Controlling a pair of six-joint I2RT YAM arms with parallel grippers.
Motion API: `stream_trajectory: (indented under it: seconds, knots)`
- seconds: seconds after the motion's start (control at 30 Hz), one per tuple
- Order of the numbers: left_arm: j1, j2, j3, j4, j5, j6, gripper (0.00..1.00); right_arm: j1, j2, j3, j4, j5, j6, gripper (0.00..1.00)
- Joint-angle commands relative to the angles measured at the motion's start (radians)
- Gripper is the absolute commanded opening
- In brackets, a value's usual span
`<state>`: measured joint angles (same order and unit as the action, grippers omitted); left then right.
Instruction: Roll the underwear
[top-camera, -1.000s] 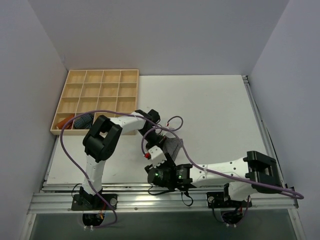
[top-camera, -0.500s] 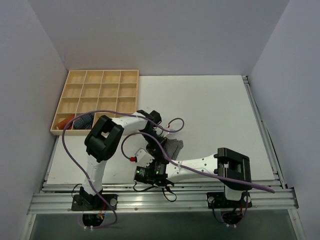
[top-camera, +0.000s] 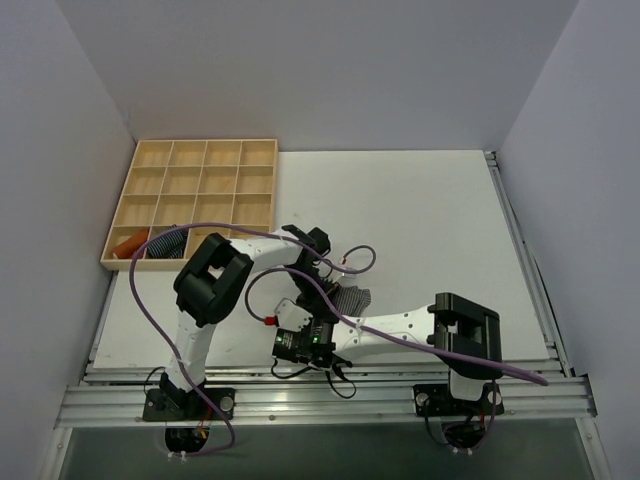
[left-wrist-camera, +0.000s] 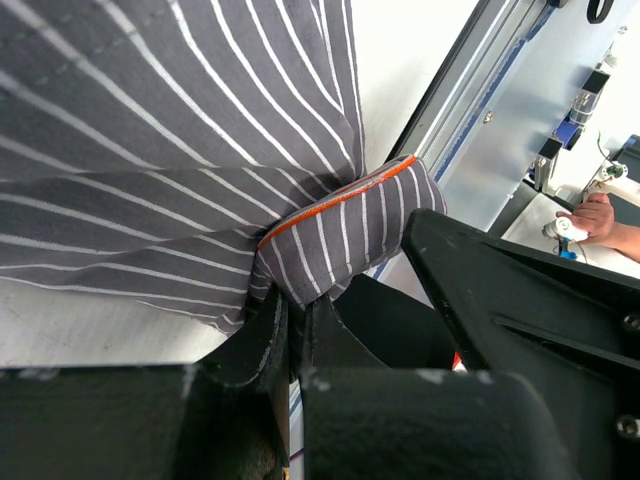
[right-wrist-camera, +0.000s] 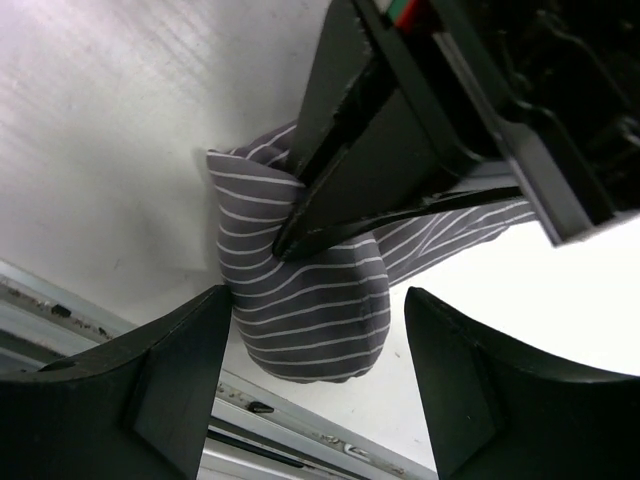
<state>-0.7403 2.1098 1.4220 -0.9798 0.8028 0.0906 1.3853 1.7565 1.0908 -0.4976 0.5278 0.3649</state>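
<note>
Left fingers (left-wrist-camera: 262, 345) pinched a fold of the striped underwear (left-wrist-camera: 150, 150) — right fingers (right-wrist-camera: 180, 380) stood wide apart either side of it.

Noted plain pale-grey walls (top-camera: 320, 70) closing three sides of a white counter (top-camera: 430, 210), a metal rail (top-camera: 110, 402) along its near edge.

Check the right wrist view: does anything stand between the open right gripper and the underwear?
Nothing visible blocks the near fold: the underwear bulges between the open fingers of the right gripper. Just beyond, the left gripper is shut on the cloth and crowds that gap.
</note>
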Motion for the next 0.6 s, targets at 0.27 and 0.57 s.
stream_trajectory:
  seconds: [0.27,0.57]
  knots:
    - [-0.008,-0.005,-0.026,-0.030,-0.037,0.012,0.02,0.001,0.058,-0.002,-0.016,-0.132,-0.103,0.64]
    - [0.012,-0.023,-0.026,-0.022,-0.025,-0.032,0.02,-0.015,0.150,0.008,-0.022,-0.186,-0.136,0.45]
